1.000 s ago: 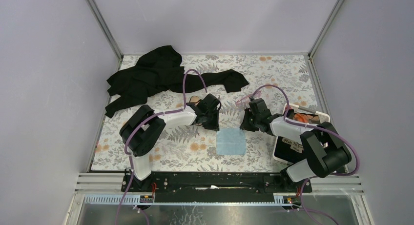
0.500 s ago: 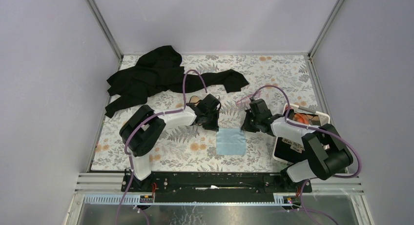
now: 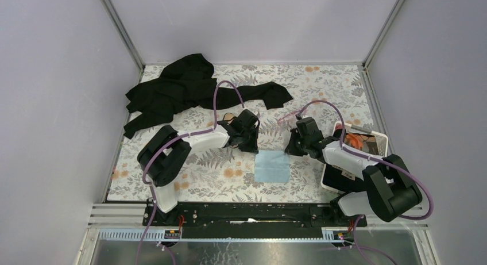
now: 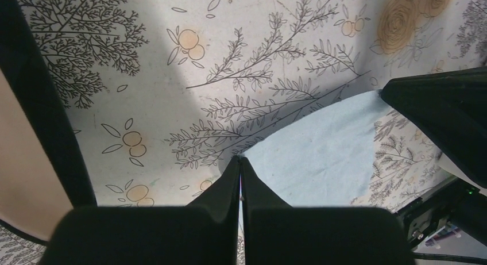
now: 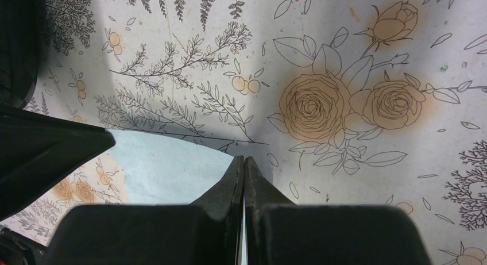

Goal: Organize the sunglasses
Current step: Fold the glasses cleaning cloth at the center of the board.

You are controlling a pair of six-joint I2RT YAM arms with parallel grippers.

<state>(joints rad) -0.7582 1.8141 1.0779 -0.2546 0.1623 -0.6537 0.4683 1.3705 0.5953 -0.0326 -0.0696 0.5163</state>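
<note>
— Location first: where are the sunglasses (image 3: 283, 120)?

— In the top view a thin pink shape lies on the flowered table (image 3: 321, 84), just beyond the right gripper (image 5: 244, 161) and apart from it. It is very small there. I take it for the frame but cannot make out the lenses. The right wrist view catches only a pink sliver at its top edge.

— And the pincers?

— Both are pressed together. The right one's tips sit at one far corner of the light blue cloth (image 3: 271, 166), and the left gripper (image 4: 239, 164) sits at the other. Nothing shows between either pair, though I cannot rule out a pinch of cloth.

— The case?

— The case (image 4: 23, 179) is open with its tan lining showing, just beside the left gripper.

— How would the glasses handle?

— Light and delicate, I judge. The frame is thin, the slim arms would bend under a hard squeeze, and the smooth lenses would slip and scratch. I would take them gently at the bridge or across the top bar, never by a lens or an arm tip.

— Risk?

— Lying flat, they give the fingers little to get under, so they may skate away.
</note>
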